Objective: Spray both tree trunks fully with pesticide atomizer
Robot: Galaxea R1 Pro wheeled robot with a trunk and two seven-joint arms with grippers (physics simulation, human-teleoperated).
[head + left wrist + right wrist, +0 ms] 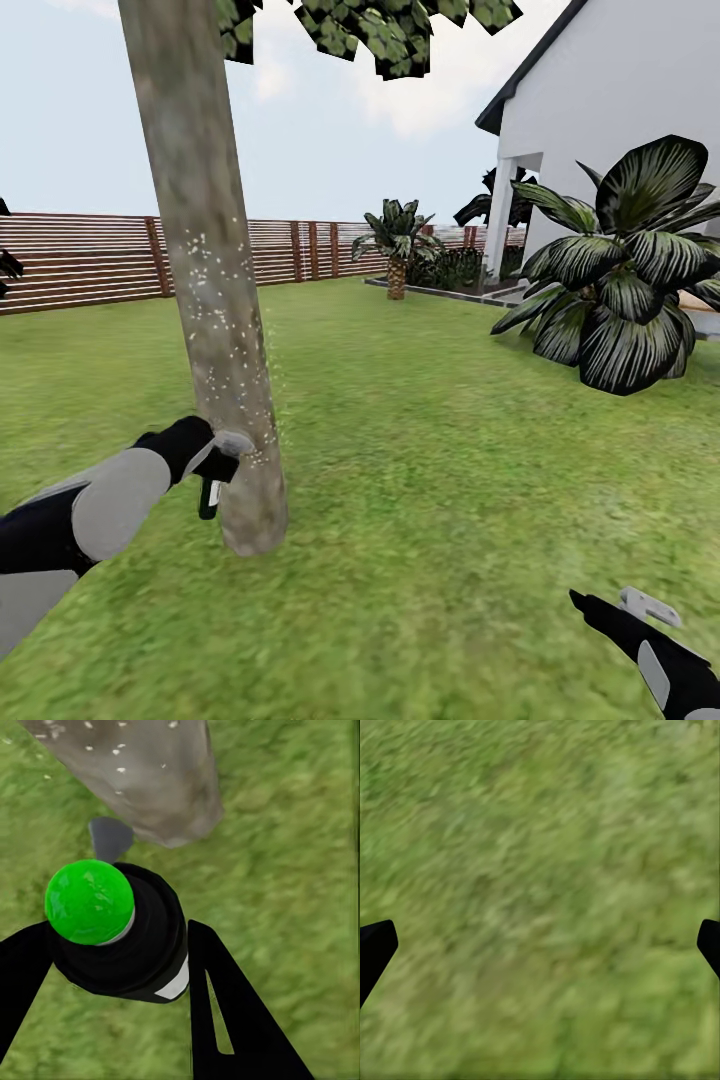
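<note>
Nearest, at the lower left of the head view, the left gripper (222,462) is clamped on the pesticide atomizer (209,497), a slim dark bottle hanging just beside the base of the tree trunk (205,270). In the left wrist view the black fingers (232,1012) press both sides of the bottle (142,945), whose green cap (89,901) faces the camera, with the trunk's foot (150,780) close ahead. White specks dot the bark from mid-height down to the gripper.

At the lower right corner, the right gripper (640,606) hangs low over the lawn (420,500); in the right wrist view its dark fingertips (375,949) sit at opposite edges of the frame, spread wide over nothing but grass.

Between the trunk and the big striped-leaf plant (625,280) at the right, the grass lies open. Farther back a small palm (397,245) stands by a bed edge near the white house (620,110), and the slatted wooden fence (90,260) closes the lawn across the far left.
</note>
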